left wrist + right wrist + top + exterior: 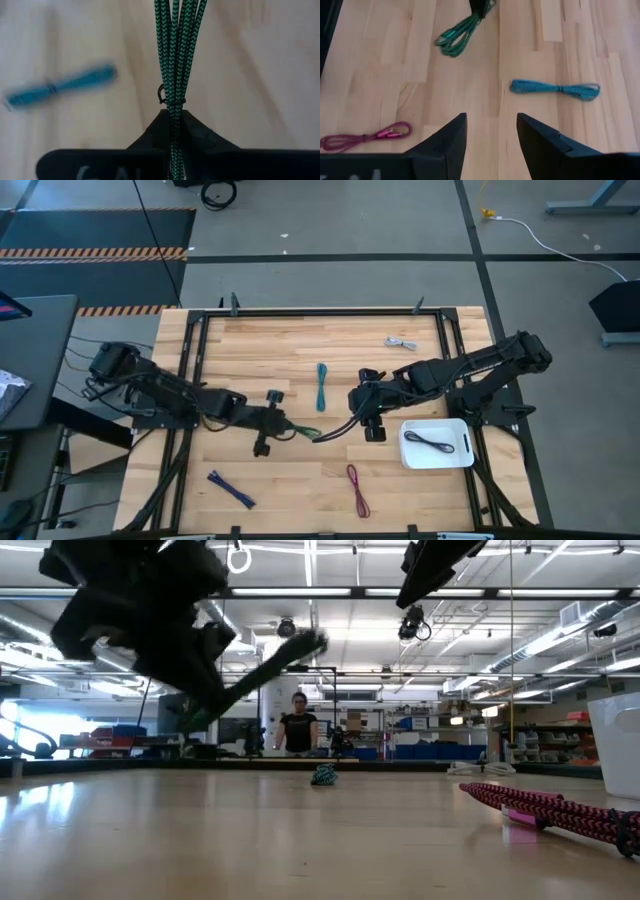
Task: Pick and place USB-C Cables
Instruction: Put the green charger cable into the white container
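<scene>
The left gripper (283,427), near the middle of the table (260,340), is clamped on the green cable (175,55), whose long axis runs toward the right edge, so it could slip free while the right gripper (490,131), fingers apart, waits nearby.

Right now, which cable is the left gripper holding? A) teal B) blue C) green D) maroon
C: the left wrist view shows the left gripper shut on the green cable, while the teal cable lies on the table beside it; the high view shows the maroon cable and blue cable lying apart near the front edge.
</scene>
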{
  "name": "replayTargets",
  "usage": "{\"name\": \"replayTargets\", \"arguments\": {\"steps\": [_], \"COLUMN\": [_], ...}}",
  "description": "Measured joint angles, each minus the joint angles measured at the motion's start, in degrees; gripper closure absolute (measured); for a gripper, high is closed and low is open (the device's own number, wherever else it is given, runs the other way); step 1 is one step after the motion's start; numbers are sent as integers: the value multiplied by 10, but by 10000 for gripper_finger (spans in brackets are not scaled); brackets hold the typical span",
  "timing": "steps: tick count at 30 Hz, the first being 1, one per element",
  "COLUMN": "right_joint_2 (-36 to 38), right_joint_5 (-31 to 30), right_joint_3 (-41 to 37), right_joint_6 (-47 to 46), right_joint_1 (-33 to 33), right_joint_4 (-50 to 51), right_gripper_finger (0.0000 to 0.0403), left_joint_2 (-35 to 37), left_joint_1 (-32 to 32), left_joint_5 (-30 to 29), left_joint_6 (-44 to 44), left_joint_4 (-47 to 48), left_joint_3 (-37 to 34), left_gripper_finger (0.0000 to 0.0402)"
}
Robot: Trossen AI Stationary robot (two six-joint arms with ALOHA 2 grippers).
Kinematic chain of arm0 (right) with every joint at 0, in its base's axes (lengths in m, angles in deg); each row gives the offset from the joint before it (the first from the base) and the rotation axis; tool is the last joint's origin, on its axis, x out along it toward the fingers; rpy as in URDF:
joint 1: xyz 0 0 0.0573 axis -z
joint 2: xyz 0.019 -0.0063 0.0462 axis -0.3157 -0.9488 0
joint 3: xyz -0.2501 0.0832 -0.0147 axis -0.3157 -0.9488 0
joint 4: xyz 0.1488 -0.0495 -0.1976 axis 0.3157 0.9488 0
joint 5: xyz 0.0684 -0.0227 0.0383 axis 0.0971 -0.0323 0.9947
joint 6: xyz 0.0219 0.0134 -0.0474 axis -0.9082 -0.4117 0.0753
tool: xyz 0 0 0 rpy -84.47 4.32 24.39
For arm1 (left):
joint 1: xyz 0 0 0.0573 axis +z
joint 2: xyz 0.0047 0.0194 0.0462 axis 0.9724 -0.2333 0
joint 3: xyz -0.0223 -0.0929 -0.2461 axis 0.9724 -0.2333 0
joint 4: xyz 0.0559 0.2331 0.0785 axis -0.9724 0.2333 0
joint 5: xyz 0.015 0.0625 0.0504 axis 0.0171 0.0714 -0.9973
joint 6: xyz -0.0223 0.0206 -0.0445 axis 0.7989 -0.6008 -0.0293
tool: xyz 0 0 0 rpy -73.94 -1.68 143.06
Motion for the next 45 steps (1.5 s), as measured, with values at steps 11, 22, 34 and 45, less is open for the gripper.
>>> {"name": "replayTargets", "arguments": {"steps": [11,22,34,45], "right_joint_2": [0,0,0,0], "right_joint_5": [-49,-49,26,1], "right_joint_3": [0,0,0,0], "right_joint_6": [85,174,191,222], "right_joint_1": [0,17,35,35], "right_joint_4": [-122,-270,-362,-361], "right_gripper_finger": [244,236,218,333], "left_joint_2": [124,135,135,135], "left_joint_1": [51,63,66,66], "left_joint_5": [1,25,25,24], "left_joint_6": [19,19,8,9], "left_joint_4": [-107,-179,-215,-219], "left_joint_3": [-7,-12,-12,-12], "left_gripper_finger": [377,376,373,357]}}
